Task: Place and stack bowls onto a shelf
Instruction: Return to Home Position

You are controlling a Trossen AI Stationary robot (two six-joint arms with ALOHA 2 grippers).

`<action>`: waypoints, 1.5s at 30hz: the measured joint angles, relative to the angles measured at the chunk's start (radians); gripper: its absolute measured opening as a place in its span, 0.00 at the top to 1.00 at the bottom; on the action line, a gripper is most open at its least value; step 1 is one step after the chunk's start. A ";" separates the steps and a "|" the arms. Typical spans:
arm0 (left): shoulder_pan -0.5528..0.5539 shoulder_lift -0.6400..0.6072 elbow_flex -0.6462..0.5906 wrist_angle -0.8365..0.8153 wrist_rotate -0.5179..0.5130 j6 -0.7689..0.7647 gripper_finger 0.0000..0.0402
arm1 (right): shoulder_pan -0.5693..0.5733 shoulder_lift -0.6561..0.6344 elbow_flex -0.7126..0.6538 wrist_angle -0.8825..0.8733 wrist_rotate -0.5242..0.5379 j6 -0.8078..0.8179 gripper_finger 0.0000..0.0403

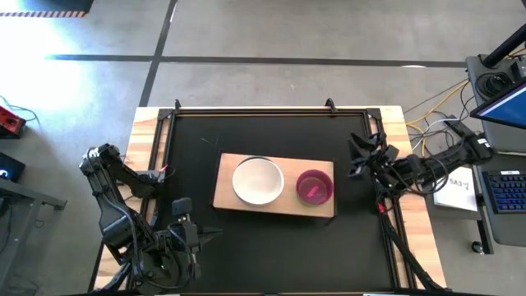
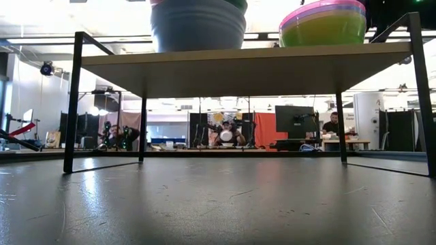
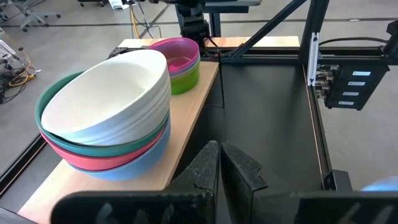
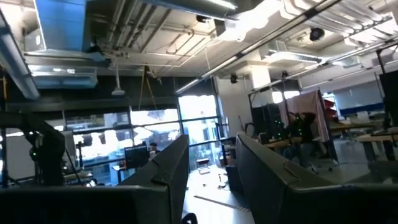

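Two stacks of bowls stand on the pale wood shelf (image 1: 275, 201), a board raised on black legs (image 2: 73, 102). One stack has a cream-white bowl (image 3: 106, 99) on top, then teal-green, red and blue-grey (image 2: 197, 26). The other has a magenta bowl (image 1: 314, 187) on top and a yellow-green one (image 2: 320, 28) beneath. My left gripper (image 3: 221, 163) is shut, holds nothing, and hovers near the table's near-left part (image 1: 205, 234). My right gripper (image 4: 211, 165) is open and holds nothing, at the table's right edge (image 1: 359, 158), pointing up into the room.
A black frame (image 1: 246, 111) runs around the black tabletop, whose edges are wood (image 1: 144, 123). Cables and a keyboard (image 1: 505, 193) lie off the right side. People sit at desks (image 2: 228, 136) far behind the table. Bare tabletop (image 2: 218, 197) lies beneath the shelf.
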 joint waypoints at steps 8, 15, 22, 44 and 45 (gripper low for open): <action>0.000 0.000 0.000 0.000 0.000 0.000 1.00 | -0.092 -0.001 -0.039 0.000 0.057 0.057 0.70; 0.000 0.000 0.000 0.000 0.000 0.000 1.00 | -0.195 0.000 -0.066 0.000 0.105 0.101 0.70; 0.000 0.000 0.000 0.000 -0.001 0.000 1.00 | -0.346 0.000 -0.066 0.000 0.113 0.093 0.70; 0.000 0.000 0.000 -0.008 -0.001 0.008 1.00 | -0.662 0.006 -0.066 -0.051 0.114 0.143 0.69; 0.000 0.000 0.000 -0.008 -0.001 0.008 1.00 | -0.662 0.006 -0.066 -0.052 0.114 0.143 0.69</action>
